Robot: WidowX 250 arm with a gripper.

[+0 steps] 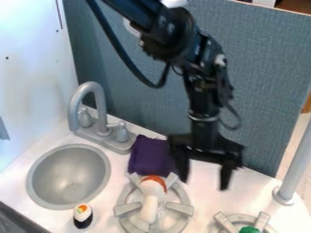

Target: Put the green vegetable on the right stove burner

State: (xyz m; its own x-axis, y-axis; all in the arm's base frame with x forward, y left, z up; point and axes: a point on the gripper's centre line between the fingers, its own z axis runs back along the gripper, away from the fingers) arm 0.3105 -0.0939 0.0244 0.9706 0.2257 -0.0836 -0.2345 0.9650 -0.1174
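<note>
A: Item one, the gripper?
B: One black gripper (204, 184), right of center, hanging over the work with fingers pointing down. Fingers spread wide, a broad gap between; nothing held.

A: Nearest article?
B: One purple cloth (147, 155), middle of the frame, just left of the gripper. The left-hand finger overlaps its right edge in the view; contact, cannot tell.

A: Next entry?
B: One toy (150, 203), white, elongated, with an orange-red patch at its upper end. Lies on the left burner (126, 209), bottom center, below the cloth and to the lower left of the gripper.

A: Other small goods?
B: One toy sushi piece (82, 216), white top, dark wrap, orange and green center; lower left, just beside the sink. One green item (249, 230), cut off by the bottom edge, at the right burner (262, 220).

A: Fixtures?
B: One round gray sink (68, 179), left side. One gray faucet (101, 113) with two knobs, above it. One gray pole (296, 168), right edge. One blue-gray panel (261, 82), upright, behind the arm. All small goods rest on or above a white counter (209, 205).
</note>
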